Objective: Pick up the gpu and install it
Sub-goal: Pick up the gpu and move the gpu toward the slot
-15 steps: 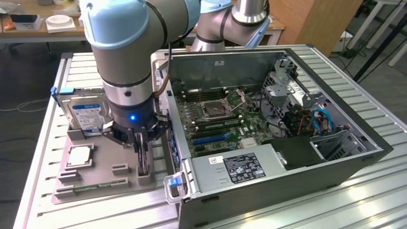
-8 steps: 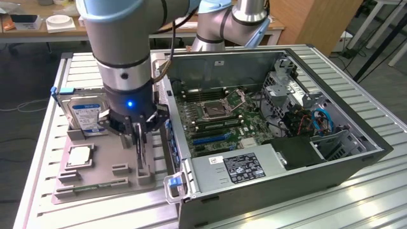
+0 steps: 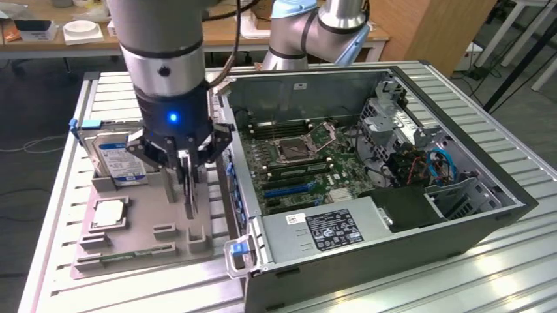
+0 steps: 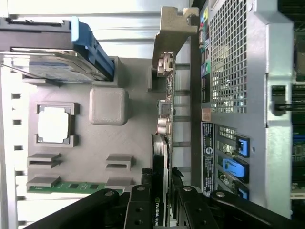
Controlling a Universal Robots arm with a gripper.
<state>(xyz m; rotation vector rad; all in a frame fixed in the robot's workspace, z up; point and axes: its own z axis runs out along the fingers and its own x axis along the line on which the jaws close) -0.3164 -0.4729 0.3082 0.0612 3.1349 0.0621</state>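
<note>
Gripper (image 4: 159, 210) jaws clamped on the gpu (image 4: 163, 114) — you've got it on edge over the grey tray (image 4: 128, 143), just beside the case (image 4: 238, 71) wall. Can't tell if it's clear of its slot — drive (image 4: 57, 64), cpu (image 4: 53, 124) and ram (image 4: 71, 187) sit in the tray

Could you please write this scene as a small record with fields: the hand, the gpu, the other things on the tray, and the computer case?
hand: low over the grey tray, fingers closed on the gpu
gpu: upright, edge-on, on the tray's side nearest the case; not installed
also on tray: hard drive, processor chip, green memory stick
case: open, motherboard visible
</note>
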